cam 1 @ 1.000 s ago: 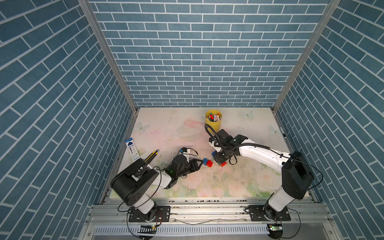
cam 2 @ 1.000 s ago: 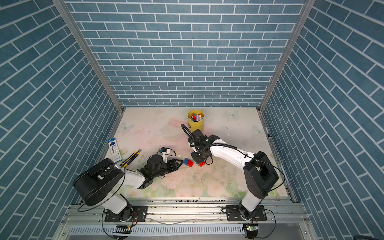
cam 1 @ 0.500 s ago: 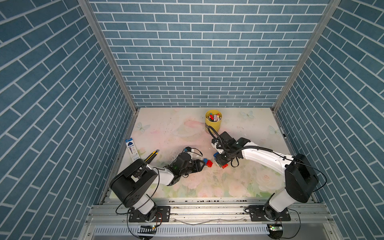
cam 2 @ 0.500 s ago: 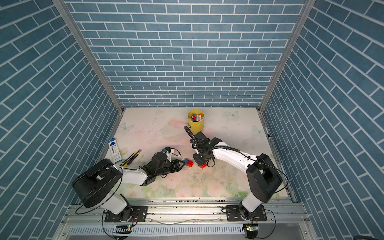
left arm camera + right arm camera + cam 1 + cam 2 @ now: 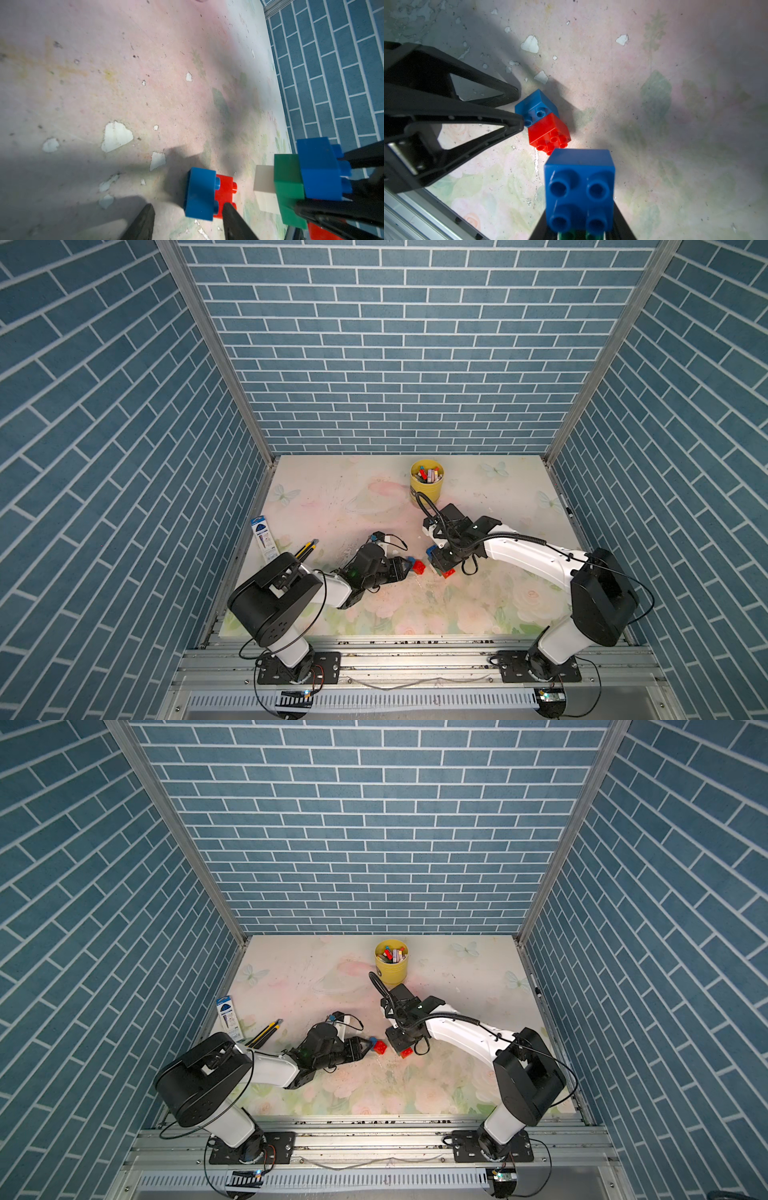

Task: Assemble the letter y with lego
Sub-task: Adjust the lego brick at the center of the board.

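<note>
Left gripper (image 5: 187, 205), jaws apart, has been edging forward and is now closing in around the loose blue-and-red pair (image 5: 544, 122) lying on the table (image 5: 365, 497). One fingertip is touching the blue brick's studded face. Right gripper (image 5: 440, 562) is staying clamped on the half-built letter y (image 5: 291, 187), holding it just beside the pair. The pair is probably getting picked up next, then joined on.

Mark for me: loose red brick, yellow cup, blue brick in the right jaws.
loose red brick (image 5: 547, 128): right wrist view, smooth side face.
yellow cup (image 5: 430, 495): in a top view, outer wall.
held blue brick (image 5: 579, 187): right wrist view, studded face, between studs.
</note>
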{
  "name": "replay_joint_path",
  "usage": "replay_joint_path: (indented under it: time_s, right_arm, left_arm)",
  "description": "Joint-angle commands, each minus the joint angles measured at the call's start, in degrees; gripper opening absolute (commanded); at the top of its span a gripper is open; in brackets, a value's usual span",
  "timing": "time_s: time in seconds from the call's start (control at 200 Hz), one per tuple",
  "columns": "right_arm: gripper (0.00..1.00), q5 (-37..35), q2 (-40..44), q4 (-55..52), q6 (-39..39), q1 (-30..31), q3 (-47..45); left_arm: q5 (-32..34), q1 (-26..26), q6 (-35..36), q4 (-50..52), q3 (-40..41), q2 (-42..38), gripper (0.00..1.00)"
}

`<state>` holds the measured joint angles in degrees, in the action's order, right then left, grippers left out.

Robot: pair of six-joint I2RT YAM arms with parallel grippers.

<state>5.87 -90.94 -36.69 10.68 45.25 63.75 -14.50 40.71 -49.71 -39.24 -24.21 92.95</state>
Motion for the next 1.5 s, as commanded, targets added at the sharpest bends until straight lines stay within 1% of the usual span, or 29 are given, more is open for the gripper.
replay_joint_path:
  time_s: [0.0, 0.205, 0.36, 0.57, 0.765, 0.83, 0.885, 0.97, 1.115, 1.29, 1.495]
  right_arm:
    - [0.18, 0.8, 2.1, 0.4, 1.3, -0.2, -0.8]
    - [0.19, 0.8, 3.3, 0.6, 1.7, -0.3, -1.2]
    - [0.19, 1.0, 4.3, 0.6, 2.1, -0.2, -1.4]
    - [0.19, 1.1, 6.4, 0.9, 2.4, -0.3, -2.2]
    - [0.19, 1.2, 6.5, 1.3, 2.9, -0.2, -2.7]
    - [0.19, 1.1, 6.3, 1.5, 3.0, -0.3, -2.8]
    - [0.19, 1.2, 6.0, 1.8, 3.1, -0.3, -3.0]
    - [0.19, 0.5, 5.2, 1.9, 3.5, -0.2, -2.9]
    - [0.19, 0.0, 3.6, 3.1, 4.1, -0.6, -3.2]
    - [0.19, -0.2, -0.3, 4.9, 4.6, -0.6, -2.3]
    - [0.19, 2.1, -3.7, 6.3, 5.0, 0.5, -1.0]
  left_arm:
    - [3.2, -0.2, -0.1, 7.2, 1.3, 1.7, 0.53]
    - [4.8, -0.5, 0.3, 11.7, 1.0, 1.2, 0.52]
    - [5.4, -0.6, 0.2, 12.8, 0.5, 2.5, 0.51]
    - [6.3, -1.1, -0.1, 14.5, 0.1, 3.8, 0.49]
    - [6.2, -1.2, -0.1, 14.7, -0.3, 4.2, 0.49]
    - [6.3, -1.2, -0.2, 15.2, -0.4, 4.0, 0.52]
    - [6.3, -1.3, -0.5, 15.0, -0.2, 3.7, 0.52]
    - [6.5, -1.7, -1.8, 12.1, 1.7, 2.0, 0.54]
    - [6.5, -1.8, -2.4, 11.5, 3.5, -2.7, 0.55]
    - [6.8, -1.8, -2.2, 15.3, 4.5, -9.2, 0.55]
    - [7.6, -1.8, -2.4, 19.2, 6.4, -15.8, 0.56]
